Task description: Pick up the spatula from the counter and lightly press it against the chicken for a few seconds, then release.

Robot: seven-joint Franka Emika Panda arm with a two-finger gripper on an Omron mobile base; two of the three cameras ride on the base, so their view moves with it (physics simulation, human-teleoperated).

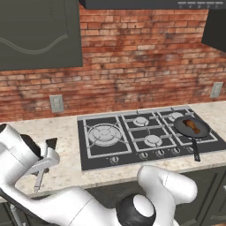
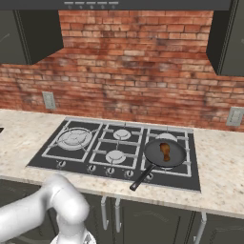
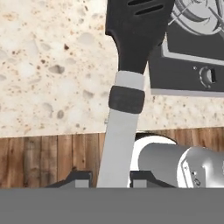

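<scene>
The spatula has a black slotted blade and a grey handle with a dark collar. My gripper is shut on the handle, one fingertip on each side of it. In the left base view the gripper hangs over the counter left of the stove, and the spatula points its blade up and away. The chicken is a brown drumstick lying in a black pan on the stove's right front burner, far to the right of the gripper. The chicken also lies in the pan in the right base view.
The black gas stove has several burners and front knobs. The pan's handle sticks out toward the counter's front edge. A brick wall with outlets stands behind. Dark cabinets hang above. The speckled counter lies left of the stove.
</scene>
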